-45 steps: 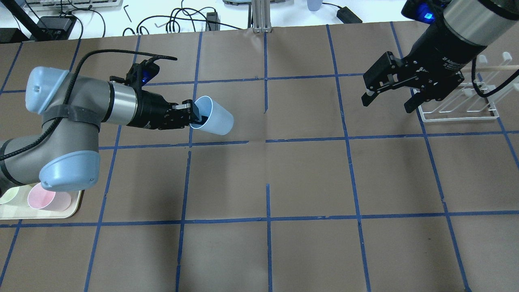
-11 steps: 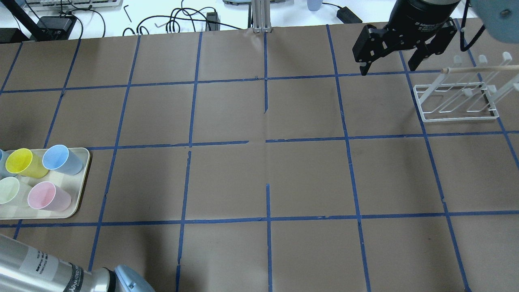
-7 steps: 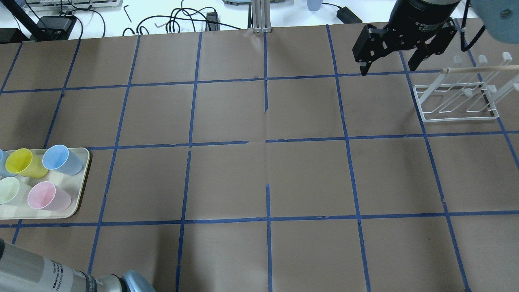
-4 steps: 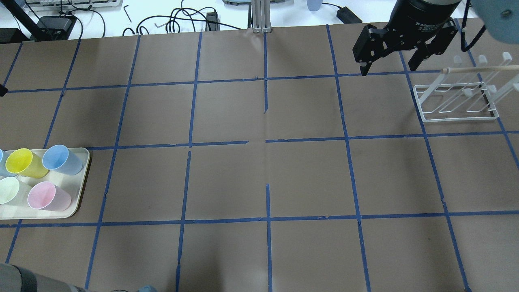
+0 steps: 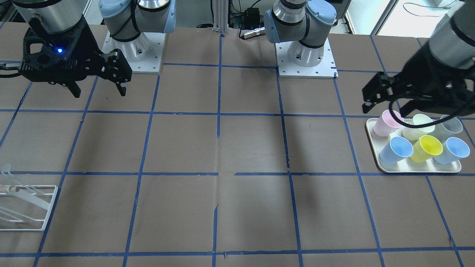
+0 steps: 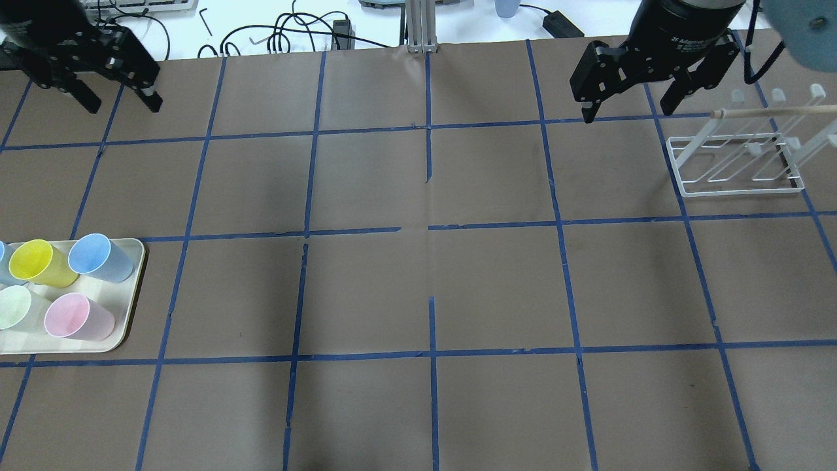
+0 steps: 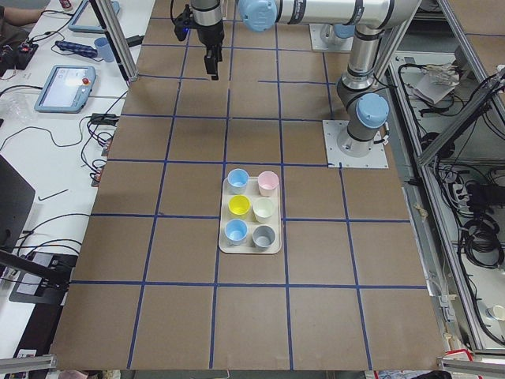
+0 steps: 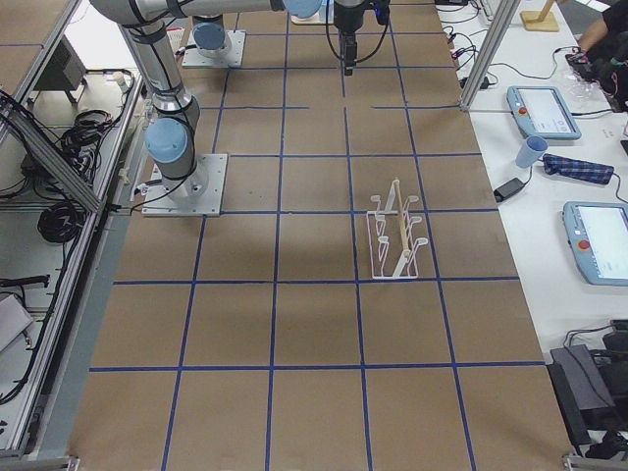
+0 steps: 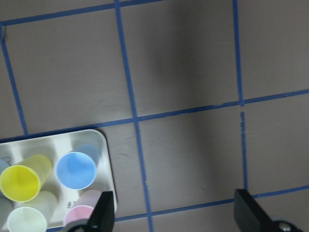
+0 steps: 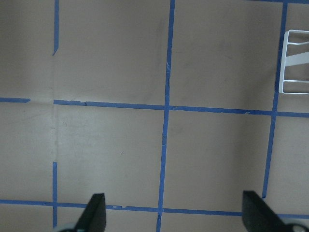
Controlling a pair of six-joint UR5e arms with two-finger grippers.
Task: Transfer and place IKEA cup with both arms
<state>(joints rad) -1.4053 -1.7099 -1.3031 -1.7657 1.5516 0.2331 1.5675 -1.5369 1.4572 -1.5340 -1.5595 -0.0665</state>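
Observation:
The IKEA cup (image 5: 452, 150), the paler of two blue cups, stands upright at the outer corner of a cream tray (image 5: 374, 148) with several other cups; it also shows in the exterior left view (image 7: 235, 230). A deeper blue cup (image 6: 98, 256) stands at the tray's inner corner. My left gripper (image 6: 121, 104) is open and empty, raised high near the tray; in the front-facing view my left gripper (image 5: 384, 109) overlaps the pink cup (image 5: 386, 122). My right gripper (image 6: 626, 112) is open and empty, raised near the rack.
A white wire rack (image 6: 739, 163) with a wooden dowel stands at the table's right end. The tray also holds yellow (image 6: 36, 261), pale green (image 6: 13, 307) and grey (image 5: 451, 126) cups. Brown paper with blue tape lines covers the table. Cables lie beyond the far edge.
Six seconds ago my left gripper held a pale blue cup over the table. Since then the left arm left the bottom-left corner; its gripper now shows open at top left. The right gripper also moved.

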